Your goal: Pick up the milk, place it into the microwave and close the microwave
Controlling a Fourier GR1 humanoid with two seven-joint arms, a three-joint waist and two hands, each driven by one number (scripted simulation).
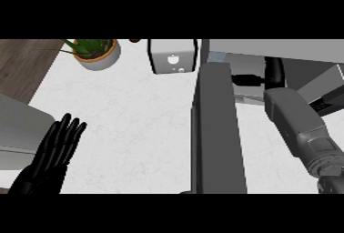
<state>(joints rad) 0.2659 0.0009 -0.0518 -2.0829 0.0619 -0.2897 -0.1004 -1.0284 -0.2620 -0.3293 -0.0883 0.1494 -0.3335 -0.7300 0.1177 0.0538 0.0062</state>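
— Well, what lies around our hands?

— Beneath both, the pale, speckled counter (pixel 134 118). Just left of our right hand (pixel 272 73) the microwave door (pixel 215 136), a smooth dark slab, stands open so the boxy grey microwave (pixel 269 48) can take the milk.

— And the milk?

— We can't see it. We judge that hand hides it, and we cannot tell its grip. Our left hand (pixel 57 145) rests open, far left, out of the way.

Lower left: left robot hand (pixel 48 157) rests with fingers straight, pointing up. The right forearm (pixel 299 125) extends up from the lower right edge; right robot hand (pixel 273 75) sits at its far end, partly hidden.
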